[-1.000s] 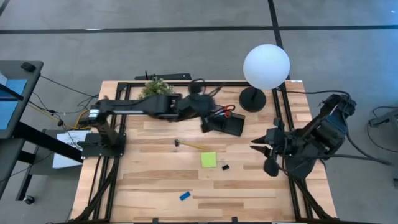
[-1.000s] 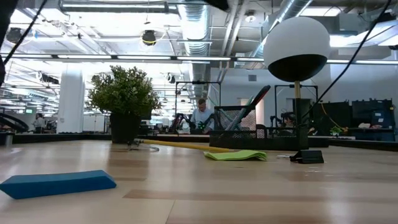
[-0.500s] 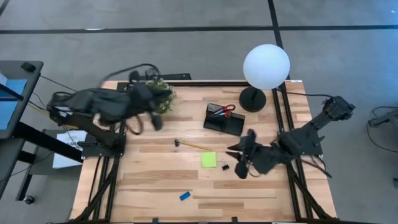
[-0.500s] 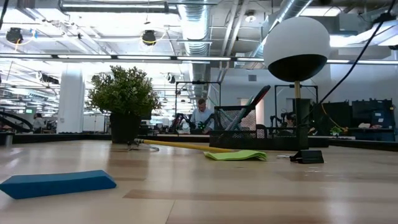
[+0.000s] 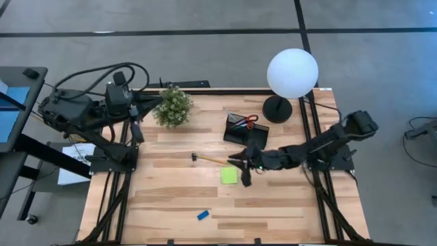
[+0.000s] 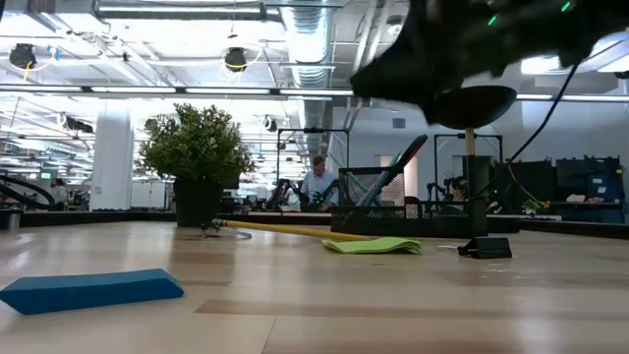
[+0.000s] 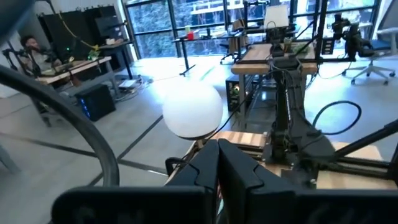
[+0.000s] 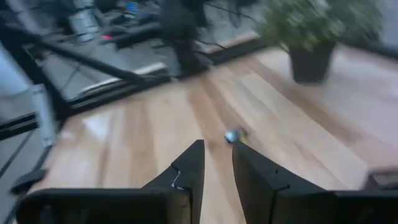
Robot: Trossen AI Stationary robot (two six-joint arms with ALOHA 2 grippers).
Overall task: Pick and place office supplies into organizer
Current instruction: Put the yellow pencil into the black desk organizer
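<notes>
Organizer sits near the table's far edge, just beside the lamp, scissors standing in it. I see open wood across the near half, broken by the eraser and the sticky pad. My left gripper is parked off the far left corner beside the plant, fingers together, holding nothing. My right gripper hangs mid-table over the hammer's handle end, next to the sticky pad; its fingers are slightly apart and empty. The clip near the pad is hidden under that arm.
</notes>
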